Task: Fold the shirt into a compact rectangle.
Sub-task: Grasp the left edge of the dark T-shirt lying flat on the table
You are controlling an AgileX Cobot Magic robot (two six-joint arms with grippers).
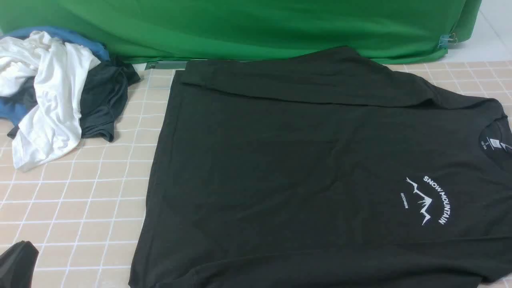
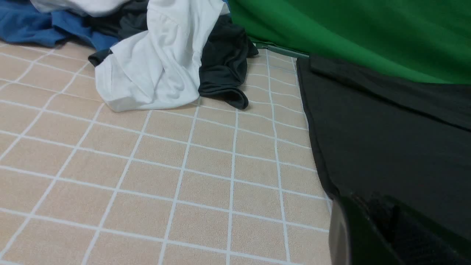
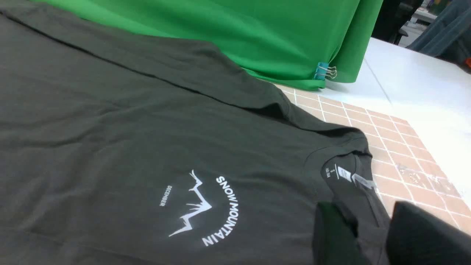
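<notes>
Left of the shirt [image 1: 280,168], bare tiles [image 1: 80,208]; left claw [image 2: 368,224] closed, right claw [image 3: 364,224] parted.

Left side open: bare tiled tabletop [image 1: 80,200] runs from shirt [image 1: 300,160] hem out to the edge, a wide lane. Far-left corner blocked by clothes pile [image 1: 56,92], white on top, lumpy. Green backdrop [image 1: 260,24] walls the back, right up against shirt's far fold. Far right: narrow tile strip betw shirt shoulder & backdrop, binder clip [image 1: 448,39] sticking out there.

The shirt [image 1: 280,160] is showing black with a white mountain logo [image 1: 422,202]; the tablecloth [image 1: 80,200] is showing beige squares with white lines; the backdrop [image 1: 240,24] is looking green.
</notes>
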